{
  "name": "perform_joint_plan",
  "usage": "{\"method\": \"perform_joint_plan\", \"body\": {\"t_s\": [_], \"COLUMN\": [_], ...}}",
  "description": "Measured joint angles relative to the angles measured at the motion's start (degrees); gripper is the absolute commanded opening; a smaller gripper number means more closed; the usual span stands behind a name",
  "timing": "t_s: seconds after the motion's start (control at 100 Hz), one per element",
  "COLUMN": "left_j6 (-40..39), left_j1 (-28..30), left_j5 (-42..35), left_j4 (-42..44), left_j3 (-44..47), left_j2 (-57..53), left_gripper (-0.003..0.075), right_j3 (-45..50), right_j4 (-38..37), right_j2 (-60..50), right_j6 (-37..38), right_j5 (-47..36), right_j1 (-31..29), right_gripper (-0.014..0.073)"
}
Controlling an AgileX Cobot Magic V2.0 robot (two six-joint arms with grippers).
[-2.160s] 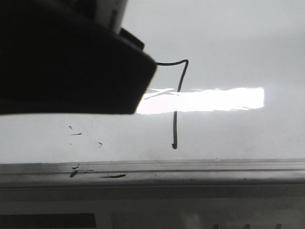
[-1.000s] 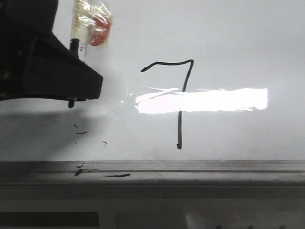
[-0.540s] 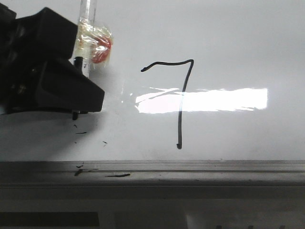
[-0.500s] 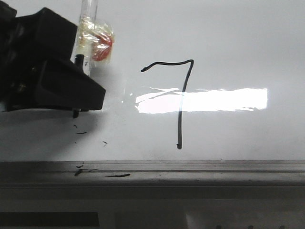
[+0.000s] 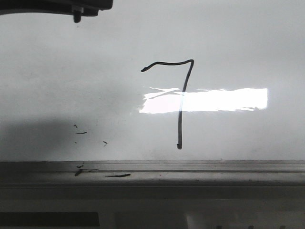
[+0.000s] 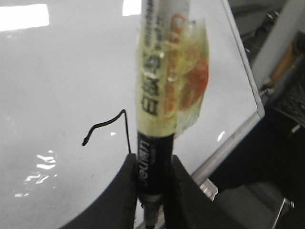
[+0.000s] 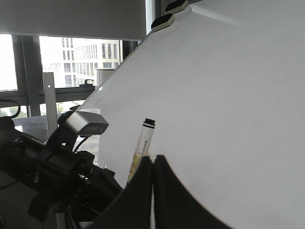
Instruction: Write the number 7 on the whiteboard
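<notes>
- Black marker line makes the number 7 (image 5: 180,102) on the whiteboard (image 5: 238,43); it stands a little right of the middle of the board in the front view, its foot just above the grey ledge (image 5: 190,167).
- The top bar of the 7 is wavy and runs sideways; the long stem goes nearly straight down from the bar's right end and finishes in a tiny hook. The long axis is close to vertical and leans a little.
- A bright rectangular glare (image 5: 214,100) crosses the stem near its middle.
- Small black flecks (image 5: 81,133) lie low on the left of the board, and more dashes (image 5: 116,175) lie on the ledge.
- The left gripper (image 6: 151,191) holds a marker pen (image 6: 157,95): its jaws are pressed against both sides of the black lower barrel. The barrel carries white letters which seem to read "deli"; I am not sure. Yellowish clear tape with an orange-red patch is wrapped around the pen above them.
- In the left wrist view the 7 (image 6: 112,129) lies on the board beside the pen, apart from the jaws.
- In the front view only a dark edge of the left arm (image 5: 57,5) shows in the upper left corner, well apart from the 7.
- The right gripper (image 7: 153,164) holds nothing; its jaws touch at the tips.
</notes>
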Motion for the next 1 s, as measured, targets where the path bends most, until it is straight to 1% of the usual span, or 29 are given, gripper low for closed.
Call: {"method": "perform_joint_plan", "body": {"t_s": [0.09,0.16,0.26,0.51,0.8,1.0], "left_j6": [0.00,-0.03,-0.03,-0.03,-0.03,-0.03], "left_j1": [0.21,0.21,0.21,0.21,0.21,0.21], "left_j5": [-3.31,-4.24,-4.24,-3.65,0.18,3.23], "left_j4": [-7.34,-9.44,-9.84,-1.89,0.79,8.32], "left_j3": [0.11,0.11,0.11,0.11,-0.50,-0.50], "left_j2": [2.50,4.81,7.90,9.17,9.04,9.04], "left_gripper": [-0.0021,-0.0021,-0.0021,-0.0020,-0.0020,-0.0020], "right_j3": [0.00,0.00,0.00,0.00,0.00,0.00], "right_j4": [0.00,0.00,0.00,0.10,0.10,0.10], "right_j2": [0.00,0.00,0.00,0.00,0.00,0.00], "right_j6": [0.00,0.00,0.00,0.11,0.11,0.11], "right_j5": [-0.08,-0.08,-0.08,-0.08,-0.46,-0.46], "right_j1": [0.00,0.00,0.00,0.00,0.00,0.00], "right_gripper": [-0.0064,-0.0064,-0.0064,-0.0064,-0.0064,-0.0064]}}
